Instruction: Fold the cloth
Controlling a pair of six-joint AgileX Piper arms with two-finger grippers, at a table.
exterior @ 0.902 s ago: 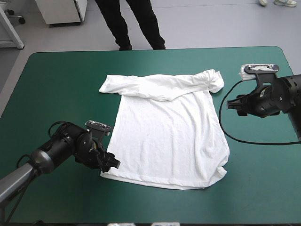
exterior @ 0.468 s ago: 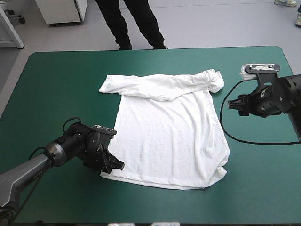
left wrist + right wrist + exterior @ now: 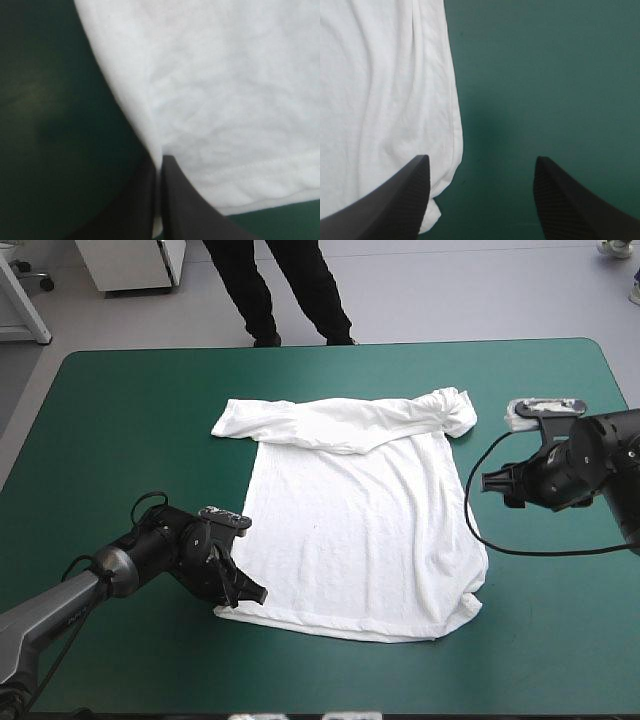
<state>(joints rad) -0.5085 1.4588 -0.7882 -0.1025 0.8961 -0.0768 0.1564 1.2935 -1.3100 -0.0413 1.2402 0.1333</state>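
Note:
The white T-shirt point(image 3: 365, 525) lies spread on the teal-green cover, its top folded down into a band with the sleeves at the far side. My left gripper point(image 3: 245, 592) is at the shirt's near left hem corner, shut on the T-shirt. In the left wrist view the black fingers point(image 3: 145, 200) meet with the T-shirt point(image 3: 220, 100) edge pinched between them. My right gripper point(image 3: 490, 482) hovers just off the shirt's right side edge, open. In the right wrist view its fingers point(image 3: 405, 195) stand wide apart, the T-shirt point(image 3: 385, 100) side edge ahead of one finger, bare cover ahead of the other.
Bare teal-green cover point(image 3: 130, 420) surrounds the shirt on all sides, with wide room at the left and along the near edge. The table's right edge point(image 3: 628, 390) lies close behind the right arm.
My left gripper slid in to the shirt's near left corner and shut on the hem. The right gripper drifted slightly lower and toward the shirt's side edge, still open.

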